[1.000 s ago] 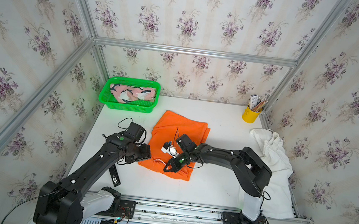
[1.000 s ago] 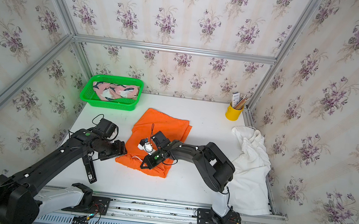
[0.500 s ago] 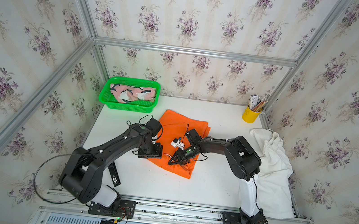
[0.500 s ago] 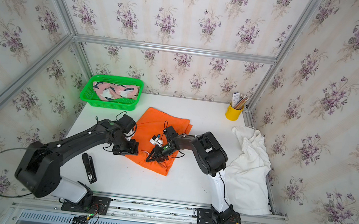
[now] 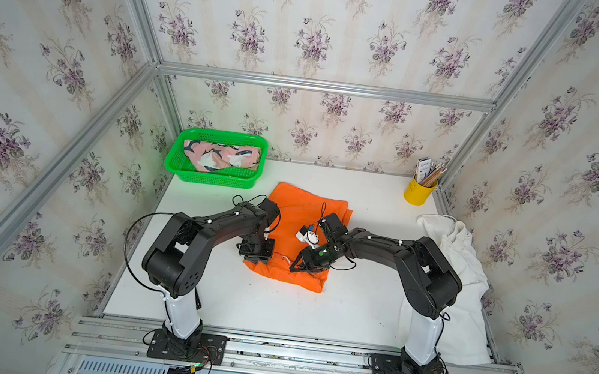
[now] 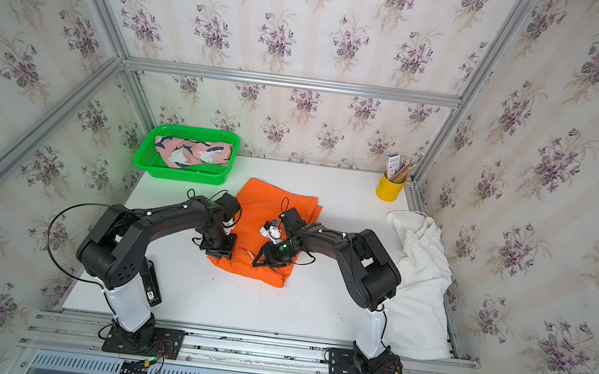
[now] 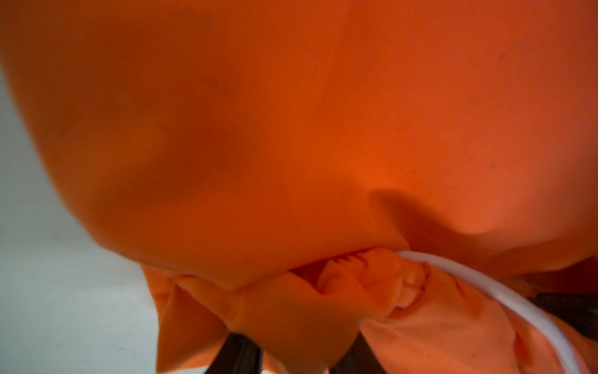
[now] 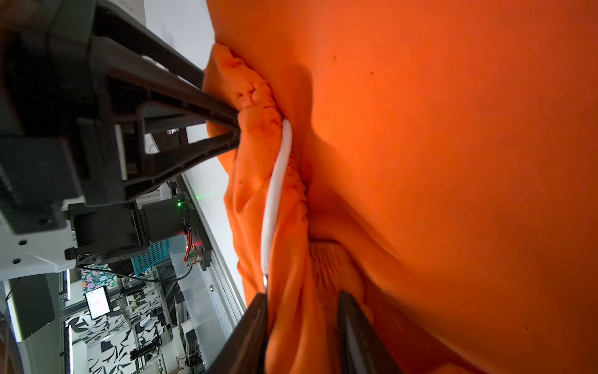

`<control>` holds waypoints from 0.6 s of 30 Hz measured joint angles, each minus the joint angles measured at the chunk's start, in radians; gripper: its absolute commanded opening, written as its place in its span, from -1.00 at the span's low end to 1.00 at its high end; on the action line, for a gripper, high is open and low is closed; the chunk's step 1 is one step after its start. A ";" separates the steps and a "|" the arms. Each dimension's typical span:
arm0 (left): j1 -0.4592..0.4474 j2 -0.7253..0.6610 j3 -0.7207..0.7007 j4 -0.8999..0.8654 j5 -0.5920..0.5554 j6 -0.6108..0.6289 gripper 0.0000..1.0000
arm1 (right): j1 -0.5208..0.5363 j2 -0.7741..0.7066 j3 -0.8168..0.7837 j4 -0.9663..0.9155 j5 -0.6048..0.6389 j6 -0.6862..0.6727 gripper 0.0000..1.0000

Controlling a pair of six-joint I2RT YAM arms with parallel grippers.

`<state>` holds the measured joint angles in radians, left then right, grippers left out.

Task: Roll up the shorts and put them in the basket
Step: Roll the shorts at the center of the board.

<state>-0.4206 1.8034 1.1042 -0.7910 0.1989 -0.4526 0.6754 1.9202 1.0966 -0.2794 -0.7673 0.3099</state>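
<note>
The orange shorts (image 5: 298, 211) lie spread in the middle of the table, in both top views, with the near hem bunched up. My left gripper (image 5: 255, 255) is at the near left corner of that hem. In the left wrist view it (image 7: 297, 349) is shut on a fold of orange cloth beside the white drawstring (image 7: 485, 281). My right gripper (image 5: 299, 268) is at the same hem further right, and its fingers (image 8: 255, 330) press a bundle of orange cloth from both sides. The pink printed shorts (image 5: 221, 156) lie in the green basket (image 5: 212, 180). The white shorts (image 5: 457, 263) are heaped at the right edge.
A yellow cup (image 5: 419, 194) with pencils stands in the back right corner. A black oblong object (image 6: 151, 286) lies near the left arm's base. The right wrist view shows the left gripper (image 8: 238, 129) clamped on the gathered waistband, close by.
The left arm has swung in from the table's left side to the near hem of the orange shorts and closed on it. The right gripper has shifted along the hem and its jaws stand wider.
</note>
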 measured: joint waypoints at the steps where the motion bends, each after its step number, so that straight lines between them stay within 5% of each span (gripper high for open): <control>1: 0.001 0.003 -0.005 0.005 0.002 0.000 -0.30 | -0.005 -0.016 -0.016 0.007 0.018 0.001 -0.44; 7: 0.003 -0.006 -0.027 0.030 0.013 0.007 -0.30 | -0.026 -0.029 -0.071 0.028 0.144 0.008 -0.56; 13: 0.004 -0.032 -0.037 0.041 0.008 0.011 -0.27 | 0.020 -0.195 -0.109 -0.002 0.417 -0.028 -0.08; 18: 0.004 -0.042 -0.026 0.011 -0.014 0.018 -0.26 | 0.184 -0.303 -0.095 0.023 0.591 -0.188 0.19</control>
<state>-0.4168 1.7611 1.0786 -0.7795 0.1848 -0.4351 0.8593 1.6176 1.0019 -0.2562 -0.1761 0.1215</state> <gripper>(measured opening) 0.370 0.554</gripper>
